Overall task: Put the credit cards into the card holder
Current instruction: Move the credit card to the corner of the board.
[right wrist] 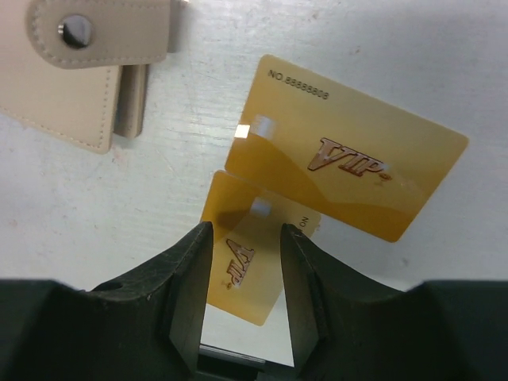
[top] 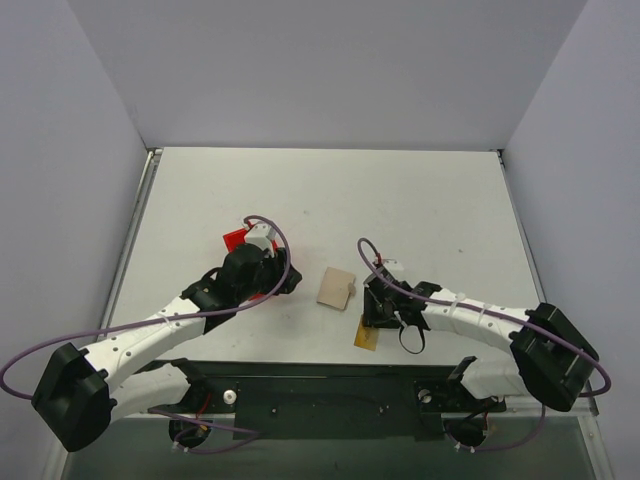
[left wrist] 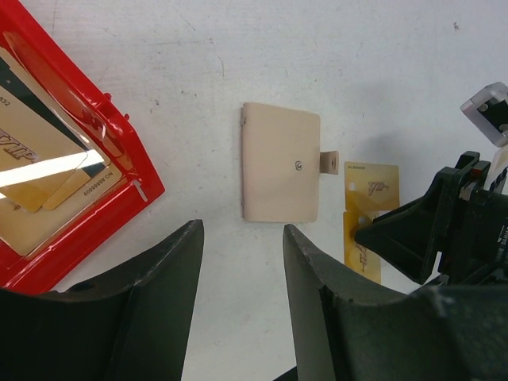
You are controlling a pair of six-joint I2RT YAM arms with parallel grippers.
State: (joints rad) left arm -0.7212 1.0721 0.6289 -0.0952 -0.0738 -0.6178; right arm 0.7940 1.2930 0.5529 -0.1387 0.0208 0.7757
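Two credit cards [right wrist: 349,155] lie on the white bench [top: 400,200] just beside the card holder [left wrist: 280,163]. They are golden-orange with a paler wave across the face, brownish "VIP" lettering and a small printed number along one edge. One card overlaps an end of the other [right wrist: 242,262].

The card holder is a beige, roughly square wallet. It lies flat and folded shut, with a small metal snap at its middle and a short tab sticking out toward the cards.

The right tool [right wrist: 246,228] is low over the lower card with a finger on either side of it. I cannot tell whether it is pinching the card.

The left tool [left wrist: 242,228] is released, its fingers apart with bare bench between them, near the card holder's other side. Next to it stands a red bin [left wrist: 119,151] with more gold cards inside.
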